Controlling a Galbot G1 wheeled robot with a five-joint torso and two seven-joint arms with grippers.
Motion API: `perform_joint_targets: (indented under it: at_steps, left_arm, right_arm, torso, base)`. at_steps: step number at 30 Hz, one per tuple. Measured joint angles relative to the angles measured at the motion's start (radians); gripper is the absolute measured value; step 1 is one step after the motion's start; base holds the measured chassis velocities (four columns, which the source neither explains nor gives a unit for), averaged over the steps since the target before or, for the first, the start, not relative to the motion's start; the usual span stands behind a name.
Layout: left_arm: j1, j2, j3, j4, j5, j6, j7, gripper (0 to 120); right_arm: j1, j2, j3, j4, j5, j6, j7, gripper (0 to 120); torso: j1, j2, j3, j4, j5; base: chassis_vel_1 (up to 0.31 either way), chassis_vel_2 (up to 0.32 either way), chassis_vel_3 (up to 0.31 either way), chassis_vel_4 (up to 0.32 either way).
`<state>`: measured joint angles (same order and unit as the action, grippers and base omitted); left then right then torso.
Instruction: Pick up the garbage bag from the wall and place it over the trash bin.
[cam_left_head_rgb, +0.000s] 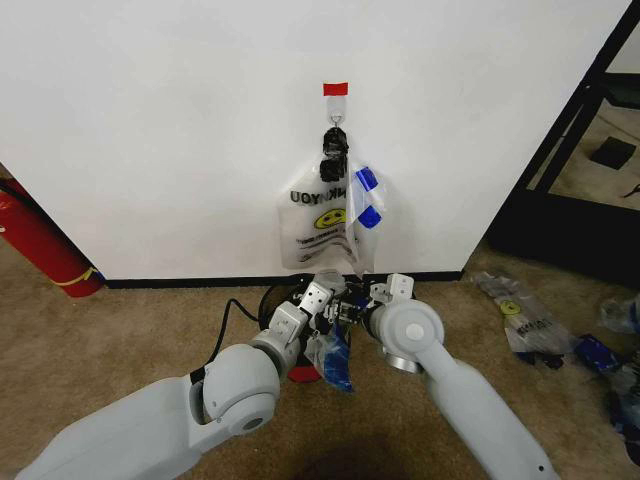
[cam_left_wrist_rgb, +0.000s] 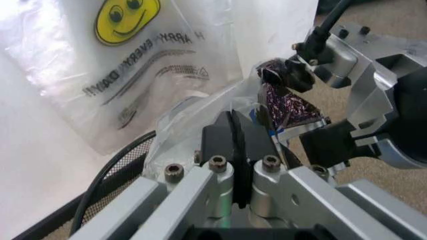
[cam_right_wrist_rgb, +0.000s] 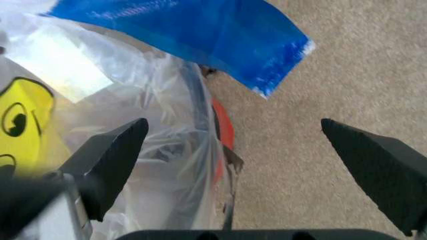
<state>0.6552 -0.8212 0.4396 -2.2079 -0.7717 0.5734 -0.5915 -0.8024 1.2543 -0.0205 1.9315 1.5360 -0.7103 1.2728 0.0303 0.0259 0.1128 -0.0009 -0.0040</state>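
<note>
The thin translucent plastic garbage bag (cam_left_wrist_rgb: 200, 120) is light, limp and slippery. The left gripper (cam_left_wrist_rgb: 237, 150) is clamped on its rim film; the right gripper (cam_right_wrist_rgb: 233, 150) is spread wide.

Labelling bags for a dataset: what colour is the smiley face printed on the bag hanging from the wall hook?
Yellow, with black features, on the garbage bag; clearest in the left wrist view.

Smiley garbage bag (cam_left_head_rgb: 322, 222) hangs on the wall (cam_left_head_rgb: 180, 130) above the trash bin (cam_left_head_rgb: 280, 300).

Thin glossy plastic garbage bag (cam_left_head_rgb: 322, 222) (crinkled, translucent) above rough matt carpet (cam_left_head_rgb: 150, 320).
</note>
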Motion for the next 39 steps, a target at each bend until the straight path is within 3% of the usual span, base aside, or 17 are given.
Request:
perform_joint_targets:
  at_steps: [13, 28, 39]
  left_arm:
    - [0.008, -0.003, -0.006, 0.001, 0.003, -0.003, 0.001, 0]
    - [0.020, 0.001, -0.014, -0.007, 0.003, -0.003, 0.001, 0]
    - [0.018, -0.003, -0.012, -0.004, 0.003, -0.003, 0.000, 0]
  right_arm:
    - [0.039, 0.061, -0.036, -0.047, 0.005, -0.003, 0.066, 82]
    - [0.048, 0.087, -0.034, -0.079, 0.065, -0.019, 0.140, 79]
    - [0.068, 0.093, -0.050, -0.106, 0.046, -0.020, 0.140, 43]
  torso:
    - [0.000, 0.000, 0.000, 0.0000, 0.0000]
    - [0.000, 0.000, 0.000, 0.0000, 0.0001]
    - [0.000, 0.000, 0.000, 0.0000, 0.0001]
  base:
    - [0.000, 0.000, 0.000, 0.000]
    - [0.000, 0.000, 0.000, 0.000]
    - [0.000, 0.000, 0.000, 0.000]
